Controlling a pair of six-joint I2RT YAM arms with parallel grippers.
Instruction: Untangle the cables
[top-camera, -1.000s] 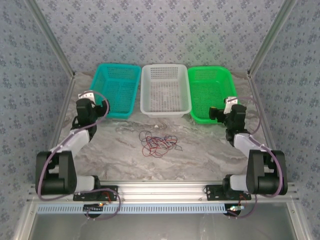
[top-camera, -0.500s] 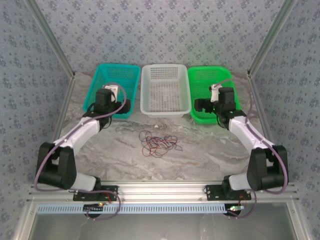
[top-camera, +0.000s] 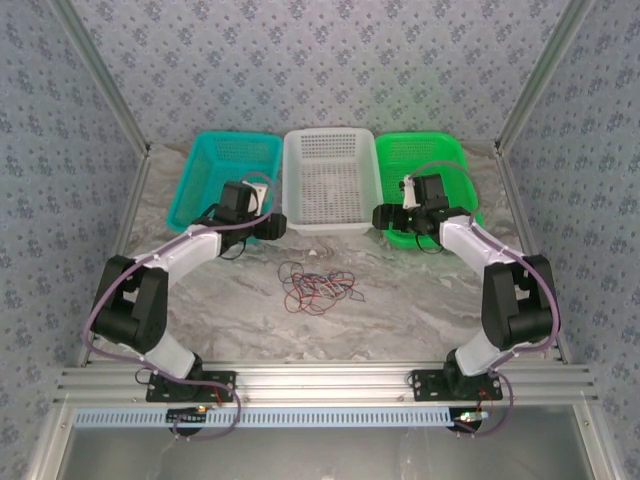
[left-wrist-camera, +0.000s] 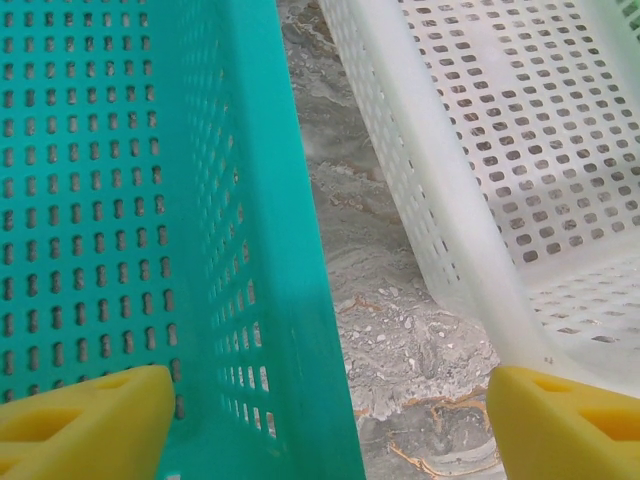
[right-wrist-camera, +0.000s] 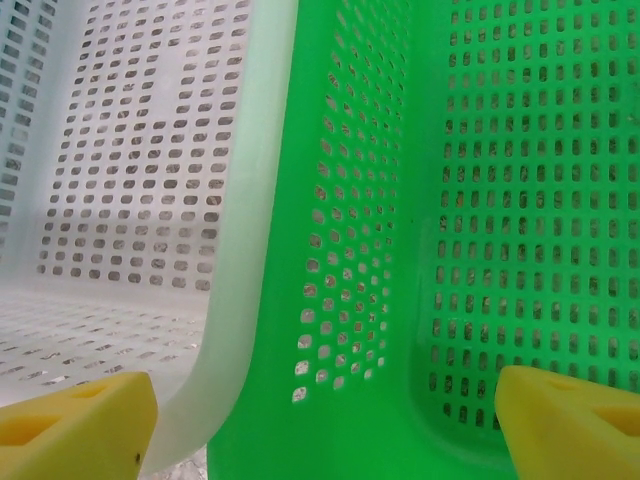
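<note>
Both arms have swung inward since the earlier frame: the left fingers, previously over the near part of the teal basket, now sit at its near right corner, and the right fingers, previously over the middle of the near part of the green basket, now sit at its near left corner, next to the white basket. The three baskets stand in a row along the far edge of the counter, teal toward the left edge, white in the centre, green toward the right edge. The cables have not shifted; they lie in one loose tangle of red and dark loops on the bare counter, midway between the left and right edges, nearer than the white basket and apart from both arms. In the left wrist view, the left fingers are spread wide, with the teal basket wall and the white basket wall between them and a strip of counter separating the two. In the right wrist view, the right fingers are likewise spread wide, framing the white basket rim touching the green basket wall.
</note>
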